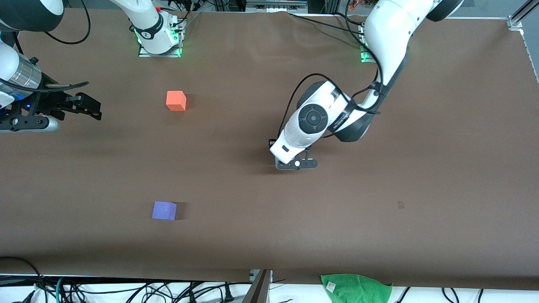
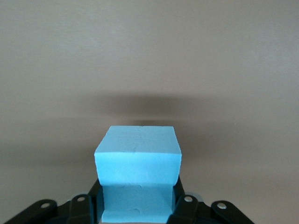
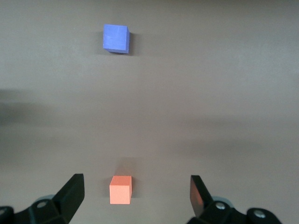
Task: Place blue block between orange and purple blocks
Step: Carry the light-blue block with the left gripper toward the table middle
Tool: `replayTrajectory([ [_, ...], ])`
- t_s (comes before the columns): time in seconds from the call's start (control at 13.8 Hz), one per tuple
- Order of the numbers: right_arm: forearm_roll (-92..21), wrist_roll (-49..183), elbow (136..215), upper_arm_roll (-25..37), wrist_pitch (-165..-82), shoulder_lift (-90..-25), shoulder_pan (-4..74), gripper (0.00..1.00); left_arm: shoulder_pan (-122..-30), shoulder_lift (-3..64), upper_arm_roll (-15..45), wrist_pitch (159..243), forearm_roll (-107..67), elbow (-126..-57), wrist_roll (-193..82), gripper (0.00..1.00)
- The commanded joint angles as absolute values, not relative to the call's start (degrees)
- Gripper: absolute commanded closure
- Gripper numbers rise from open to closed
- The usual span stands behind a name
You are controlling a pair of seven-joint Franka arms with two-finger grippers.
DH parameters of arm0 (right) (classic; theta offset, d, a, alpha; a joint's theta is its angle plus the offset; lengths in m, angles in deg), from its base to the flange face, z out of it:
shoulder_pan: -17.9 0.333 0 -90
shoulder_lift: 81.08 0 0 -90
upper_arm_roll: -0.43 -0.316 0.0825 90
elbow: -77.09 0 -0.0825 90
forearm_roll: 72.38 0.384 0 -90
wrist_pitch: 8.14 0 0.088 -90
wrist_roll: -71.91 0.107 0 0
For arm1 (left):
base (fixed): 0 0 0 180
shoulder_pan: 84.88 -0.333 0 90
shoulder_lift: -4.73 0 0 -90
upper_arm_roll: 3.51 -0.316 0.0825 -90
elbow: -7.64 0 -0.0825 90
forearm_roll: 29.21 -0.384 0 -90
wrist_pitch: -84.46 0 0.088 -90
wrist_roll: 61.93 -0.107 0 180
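our left gripper (image 2: 135, 212) pinches the blue block (image 2: 138, 161) over mid-counter (image 1: 379, 219); we should carry it level to the gap between orange block (image 1: 176, 101) and purple block (image 1: 164, 211). right gripper (image 3: 135, 196) waits, fingers spread.

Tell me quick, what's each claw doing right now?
Left claw: shut on the light sky-blue matte cube.
Right claw: open, empty, waiting above the brown table.
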State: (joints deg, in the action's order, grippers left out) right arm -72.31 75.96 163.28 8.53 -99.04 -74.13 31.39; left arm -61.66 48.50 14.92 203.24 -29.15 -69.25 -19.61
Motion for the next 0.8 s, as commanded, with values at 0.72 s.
replayTrajectory([
  [0.72,-73.35,75.78,162.43,7.99,-99.81,-72.02,31.62,0.00,-49.81,57.72,8.00,207.07,-30.17,-61.44,-5.50,0.34],
])
